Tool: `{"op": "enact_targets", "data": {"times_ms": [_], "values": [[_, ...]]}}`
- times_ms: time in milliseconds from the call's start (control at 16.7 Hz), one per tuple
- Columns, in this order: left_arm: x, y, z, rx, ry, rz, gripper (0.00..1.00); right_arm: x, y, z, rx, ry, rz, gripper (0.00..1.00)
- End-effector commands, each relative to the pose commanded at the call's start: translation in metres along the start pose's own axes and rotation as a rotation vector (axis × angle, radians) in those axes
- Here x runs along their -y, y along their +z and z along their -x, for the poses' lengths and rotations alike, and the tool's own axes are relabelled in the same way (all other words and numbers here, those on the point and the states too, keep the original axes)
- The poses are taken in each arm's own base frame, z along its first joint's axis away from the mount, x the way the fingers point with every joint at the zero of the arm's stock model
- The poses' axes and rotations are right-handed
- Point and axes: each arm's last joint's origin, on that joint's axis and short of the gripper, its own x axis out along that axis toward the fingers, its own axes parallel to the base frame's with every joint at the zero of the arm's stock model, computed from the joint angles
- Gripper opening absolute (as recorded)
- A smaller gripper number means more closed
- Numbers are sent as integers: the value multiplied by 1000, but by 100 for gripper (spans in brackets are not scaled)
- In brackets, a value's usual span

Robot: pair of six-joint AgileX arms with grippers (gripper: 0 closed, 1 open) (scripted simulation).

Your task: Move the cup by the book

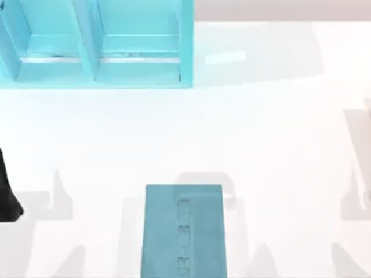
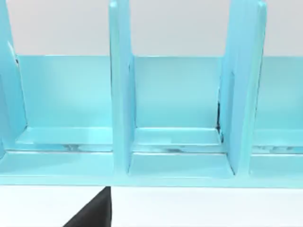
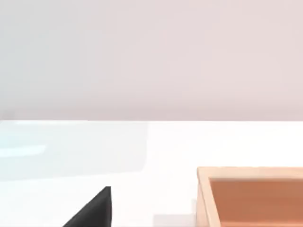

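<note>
My left pincer [image 1: 10,191] at bench [image 1: 174,139] left edge, gape: cannot tell. Book [image 1: 184,231] lies flat well right of it. I judge cup small, light, rigid, breakable; grip across rim.

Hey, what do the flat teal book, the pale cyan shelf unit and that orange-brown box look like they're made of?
Flat teal book: matte, cloth-like cover, faint embossed lettering. Pale cyan shelf unit: glossy painted or plastic panels, reflections visible. Orange-brown open box: probably unfinished wood, dull surface with pale rim.

Open table [image 1: 272,145] between shelf [image 1: 95,46], book [image 1: 184,231]
</note>
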Motion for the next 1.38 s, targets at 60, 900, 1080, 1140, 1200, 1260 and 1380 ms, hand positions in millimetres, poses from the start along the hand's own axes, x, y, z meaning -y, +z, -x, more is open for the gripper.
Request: {"op": "enact_targets", "data": {"times_ms": [60, 900, 1080, 1140, 1200, 1260, 1380], "values": [[0, 0, 0, 0, 0, 0, 100, 0, 0, 0, 0, 0, 0, 100], [-23, -14, -17, -871, -122, -503, 100, 0, 0, 0, 0, 0, 0, 100], [-34, -17, -25, -1165, -330, -600, 100, 0, 0, 0, 0, 0, 0, 100], [-38, -17, -28, -1248, -416, -620, 100, 0, 0, 0, 0, 0, 0, 100], [-43, -16, -32, -1319, -509, -635, 100, 0, 0, 0, 0, 0, 0, 100], [-48, -15, -37, -1378, -604, -646, 100, 0, 0, 0, 0, 0, 0, 100], [-61, -12, -48, -1454, -798, -658, 100, 0, 0, 0, 0, 0, 0, 100]]}}
